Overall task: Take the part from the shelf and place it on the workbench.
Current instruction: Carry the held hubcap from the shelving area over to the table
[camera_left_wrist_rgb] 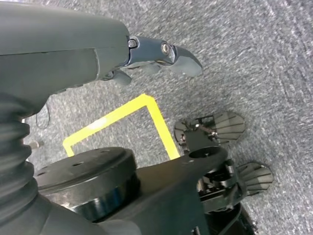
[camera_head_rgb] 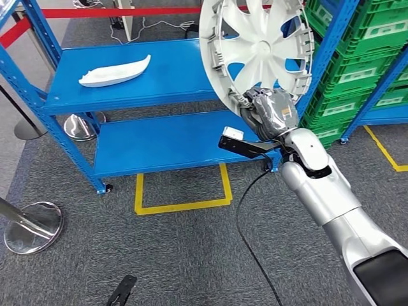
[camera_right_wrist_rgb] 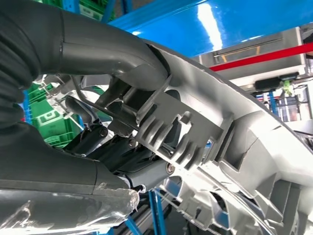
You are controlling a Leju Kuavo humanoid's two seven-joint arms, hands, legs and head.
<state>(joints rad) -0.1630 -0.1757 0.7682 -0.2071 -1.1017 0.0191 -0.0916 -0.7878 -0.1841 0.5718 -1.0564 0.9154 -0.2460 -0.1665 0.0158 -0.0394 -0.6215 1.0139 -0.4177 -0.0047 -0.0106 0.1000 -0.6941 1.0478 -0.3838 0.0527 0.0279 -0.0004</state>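
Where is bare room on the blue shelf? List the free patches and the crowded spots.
The lower shelf board lies bare from its left post across to the right hand. On the upper shelf board, the stretch between the long white part and the wheel cover is free. It is crowded at the right end, where the right hand holds the wheel cover beside the green crates.

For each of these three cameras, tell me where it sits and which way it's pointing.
Head view: high on the body, facing forward and down at the blue shelf; the right arm rises from below, right hand gripping the white wheel cover.
Left wrist view: behind the left hand, facing down at grey carpet and yellow floor tape; dark body parts show.
Right wrist view: behind the right hand, close against the cover's ribbed rim.
Shared: head and right wrist views both show the cover and hand.
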